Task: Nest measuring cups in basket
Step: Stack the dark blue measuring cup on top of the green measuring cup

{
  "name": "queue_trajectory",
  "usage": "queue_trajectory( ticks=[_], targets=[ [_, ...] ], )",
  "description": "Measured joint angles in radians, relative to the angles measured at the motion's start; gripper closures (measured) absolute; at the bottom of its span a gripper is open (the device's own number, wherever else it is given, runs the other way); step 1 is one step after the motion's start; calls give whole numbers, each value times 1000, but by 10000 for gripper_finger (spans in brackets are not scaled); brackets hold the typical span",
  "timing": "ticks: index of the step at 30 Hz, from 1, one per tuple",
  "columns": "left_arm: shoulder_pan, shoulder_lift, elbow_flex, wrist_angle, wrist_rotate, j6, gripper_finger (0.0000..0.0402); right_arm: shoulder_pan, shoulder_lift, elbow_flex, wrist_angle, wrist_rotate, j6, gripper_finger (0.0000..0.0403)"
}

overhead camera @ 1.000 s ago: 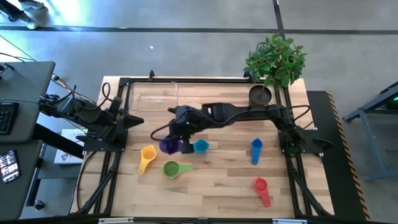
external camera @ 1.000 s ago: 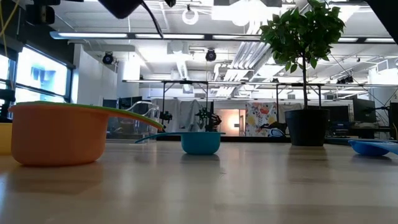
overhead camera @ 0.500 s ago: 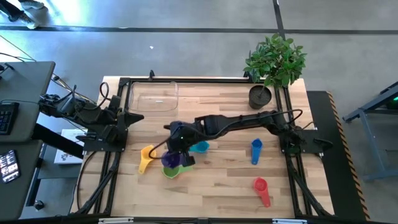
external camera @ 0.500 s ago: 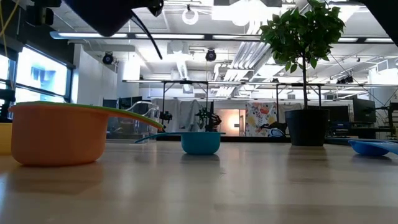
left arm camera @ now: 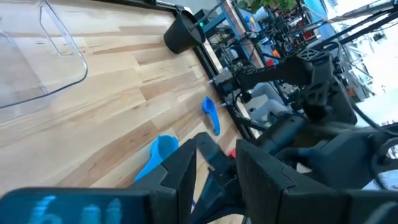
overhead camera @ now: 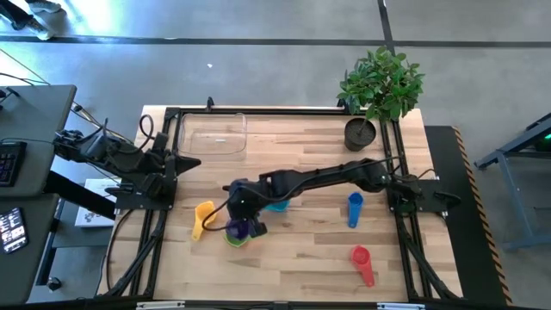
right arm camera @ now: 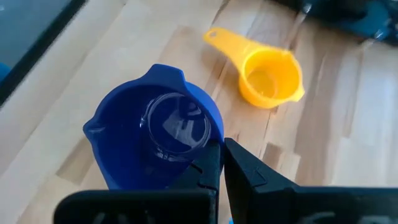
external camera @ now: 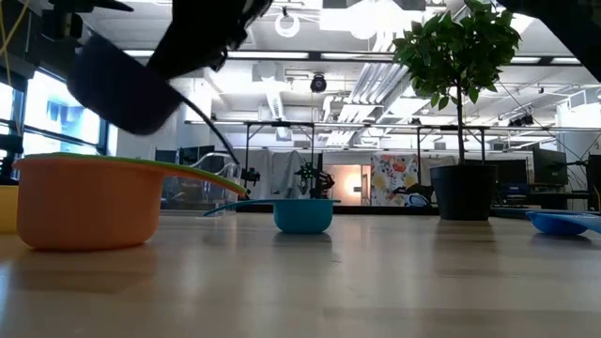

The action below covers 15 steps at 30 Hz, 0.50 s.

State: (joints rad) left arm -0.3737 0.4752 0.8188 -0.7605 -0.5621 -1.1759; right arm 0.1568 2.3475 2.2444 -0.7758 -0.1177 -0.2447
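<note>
the right gripper (right arm camera: 219,163) is found with its fingers pinched on the rim of the purple cup (right arm camera: 155,140), which is carried low over the green cup (overhead camera: 238,238); whether the two touch cannot be told. the yellow cup (right arm camera: 268,76) lies just beyond the fingers, apart from them. the light blue cup (overhead camera: 277,205) lies close behind the gripper; the dark blue cup (overhead camera: 355,207) and the red cup (overhead camera: 361,261) are well apart from it. the basket (overhead camera: 212,134) holds no cup, far from the fingers. the left gripper (left arm camera: 214,171) waits by its base, fingers slightly spread. the task is judged barely begun: nesting and transfer to the basket remain.
</note>
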Motion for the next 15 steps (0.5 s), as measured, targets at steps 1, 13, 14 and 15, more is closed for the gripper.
queue_trajectory(
  ticks=[1, 13, 14, 15],
  targets=[
    [0, 2, 0, -2, 0, 0, 300, 2, 6, 0, -2, 0, 0, 403],
    [0, 18, 0, -4, 1, 1, 300, 8, 17, 0, -3, -18, 8, 403],
    [0, 18, 0, -4, 1, 1, 300, 8, 17, 0, -1, -13, 8, 403],
    [0, 18, 0, -4, 0, 1, 300, 7, 17, 0, 3, -13, 6, 403]
  ],
)
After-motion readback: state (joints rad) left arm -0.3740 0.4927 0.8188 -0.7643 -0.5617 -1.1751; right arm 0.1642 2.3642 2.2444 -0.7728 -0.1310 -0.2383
